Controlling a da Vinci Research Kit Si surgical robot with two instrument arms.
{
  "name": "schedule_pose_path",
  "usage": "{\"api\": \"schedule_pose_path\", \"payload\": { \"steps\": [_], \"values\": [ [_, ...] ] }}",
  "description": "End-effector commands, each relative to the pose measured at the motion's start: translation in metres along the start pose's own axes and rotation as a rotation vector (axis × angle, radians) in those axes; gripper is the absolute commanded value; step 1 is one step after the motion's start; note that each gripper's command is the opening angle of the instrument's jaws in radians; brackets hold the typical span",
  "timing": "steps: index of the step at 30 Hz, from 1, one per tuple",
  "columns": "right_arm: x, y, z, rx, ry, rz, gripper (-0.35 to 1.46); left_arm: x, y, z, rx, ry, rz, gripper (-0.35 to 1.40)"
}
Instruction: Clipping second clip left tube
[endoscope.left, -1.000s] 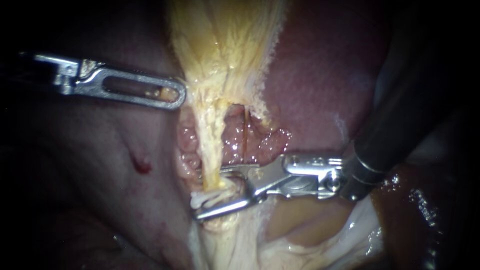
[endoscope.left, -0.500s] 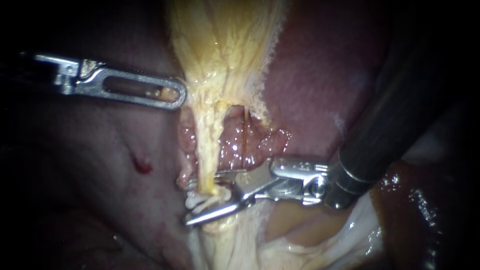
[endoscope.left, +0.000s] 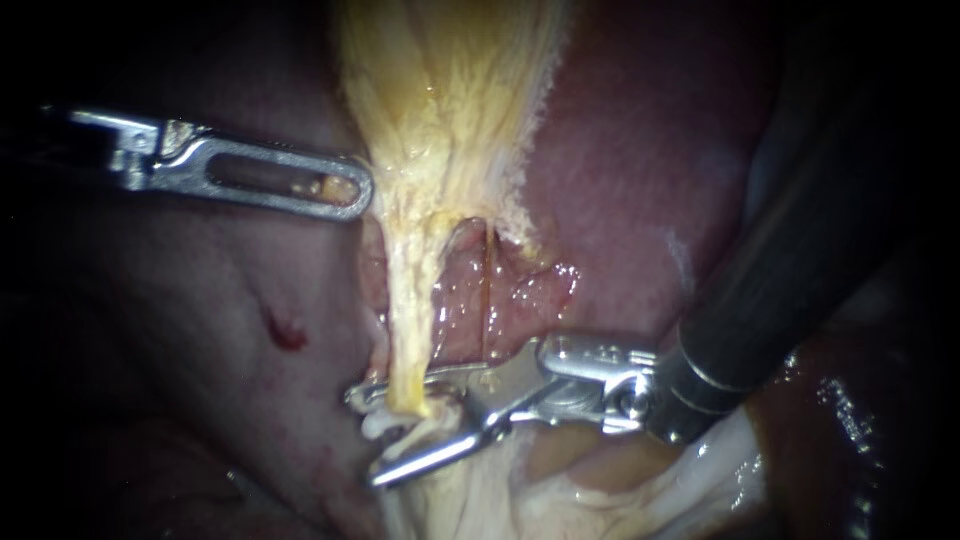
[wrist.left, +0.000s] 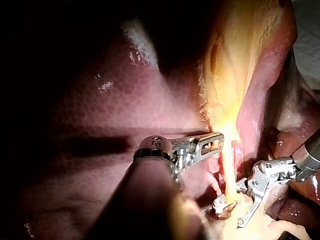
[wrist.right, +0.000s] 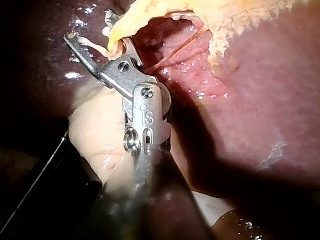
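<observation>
**Left instrument.** In the endoscope view the left instrument (endoscope.left: 354, 196) enters from 9 o'clock and lies nearly level. Its windowed jaws lie together, clamped on the edge of the gallbladder (endoscope.left: 450, 90); a shred of yellow tissue shows inside the window near the tip. In the left wrist view the left instrument (wrist.left: 217, 141) has its tip against the same yellow tissue.

**Right instrument.** The right instrument (endoscope.left: 385, 432) enters from about 2 o'clock, its dark shaft crossing the liver (endoscope.left: 640, 170). Its jaws stand apart. One jaw lies across the left tube and the other lies below it, at about 7 o'clock from the view's centre. The right wrist view (wrist.right: 90, 30) and the left wrist view (wrist.left: 230, 212) confirm the gap between the jaws.

**Left tube.** The left tube (endoscope.left: 410, 320) is the thick yellow strand that runs from the narrowing gallbladder at 12 o'clock down toward 6 o'clock. Its lower end sits between the right instrument's parted jaws. A white clip (endoscope.left: 378, 425) sits on the tube in that gap.

**Right tube.** The right tube (endoscope.left: 487, 300) is a thin brownish strand just beside the left tube, on its 3 o'clock side. It lies outside the jaws, over glistening pink tissue.
</observation>
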Motion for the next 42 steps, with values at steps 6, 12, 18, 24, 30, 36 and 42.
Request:
{"api": "schedule_pose_path", "payload": {
  "steps": [6,12,18,24,30,36,42],
  "values": [
    [0.0003,-0.0011,0.0006,0.02,-0.004,-0.004,0.5,0.0,0.0,0.0,0.001,0.0,0.0,-0.35],
    [0.0004,-0.0015,0.0008,0.024,-0.004,-0.005,0.5,0.0,0.0,0.0,0.001,0.0,0.0,-0.35],
    [0.0004,-0.0017,0.0004,0.027,-0.006,-0.003,0.46,0.0,0.0001,0.0,0.001,0.0,0.0,-0.35],
    [0.0004,-0.0016,0.0,0.027,-0.006,-0.001,0.38,-0.0001,0.0001,0.0,0.002,0.0,0.0,-0.35],
    [0.0003,-0.0016,-0.0005,0.029,-0.008,0.001,0.16,-0.0001,0.0002,0.0001,0.001,0.0,0.0,-0.35],
    [0.0002,-0.0014,-0.0009,0.03,-0.008,0.002,-0.09,0.0,0.0002,0.0001,0.001,0.0,0.0,-0.35],
    [0.0,-0.0011,-0.0011,0.008,-0.007,0.004,-0.33,0.0,0.0002,0.0001,0.001,0.0,0.0,-0.35]
  ]
}}
